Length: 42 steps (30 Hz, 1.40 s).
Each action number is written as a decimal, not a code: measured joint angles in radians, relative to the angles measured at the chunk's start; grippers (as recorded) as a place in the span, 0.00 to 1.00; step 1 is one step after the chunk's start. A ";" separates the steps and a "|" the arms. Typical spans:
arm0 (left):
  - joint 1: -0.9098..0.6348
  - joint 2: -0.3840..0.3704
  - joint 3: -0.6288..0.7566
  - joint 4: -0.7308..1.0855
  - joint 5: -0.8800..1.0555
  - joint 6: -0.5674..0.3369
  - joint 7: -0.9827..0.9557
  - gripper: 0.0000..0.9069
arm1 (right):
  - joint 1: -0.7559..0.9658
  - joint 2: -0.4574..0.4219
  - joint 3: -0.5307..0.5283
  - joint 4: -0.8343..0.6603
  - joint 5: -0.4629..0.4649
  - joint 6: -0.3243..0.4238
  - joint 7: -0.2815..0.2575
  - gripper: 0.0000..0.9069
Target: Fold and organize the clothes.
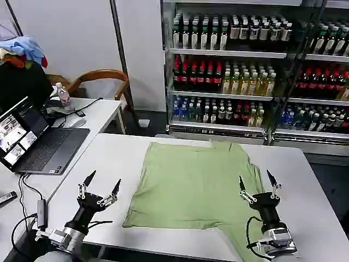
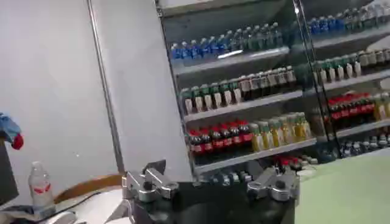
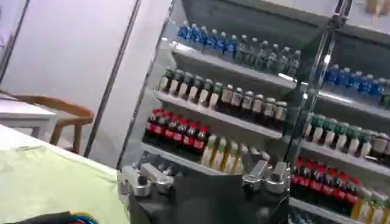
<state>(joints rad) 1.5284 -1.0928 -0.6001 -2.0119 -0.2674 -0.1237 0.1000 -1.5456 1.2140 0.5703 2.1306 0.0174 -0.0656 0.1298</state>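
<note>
The clothes are one light green shirt [image 1: 191,185], spread flat on the white table [image 1: 109,153] with a plain side up. One part of it runs down past the table's front edge on the right. My left gripper [image 1: 104,178] stands open just left of the shirt, fingers pointing forward, holding nothing. My right gripper [image 1: 254,176] is open too, raised over the shirt's right side, and it is also empty. The green cloth [image 2: 347,189] shows at the edge of the left wrist view. In the right wrist view the same shirt [image 3: 49,176] lies off to one side.
A laptop [image 1: 38,142] with cables sits on a second table to the left, with a water bottle [image 1: 63,94] and a wooden chair [image 1: 101,76] behind it. A blue and red cloth heap [image 1: 24,49] lies far left. Shelves of drink bottles [image 1: 245,65] stand behind the table.
</note>
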 measured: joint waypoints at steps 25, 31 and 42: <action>0.151 0.065 0.110 -0.207 -0.196 0.400 -0.217 1.00 | -0.396 -0.161 0.065 0.104 0.199 -0.076 -0.006 1.00; 0.146 0.058 0.149 -0.213 -0.242 0.482 -0.286 1.00 | -0.458 -0.158 0.071 0.090 0.217 -0.086 -0.041 1.00; 0.116 0.063 0.194 -0.195 -0.309 0.574 -0.384 1.00 | -0.521 -0.137 0.097 0.070 0.240 -0.090 -0.077 1.00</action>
<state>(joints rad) 1.6441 -1.0297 -0.4061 -2.2070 -0.5766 0.4505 -0.2841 -2.0667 1.0769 0.6673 2.2005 0.2569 -0.1556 0.0526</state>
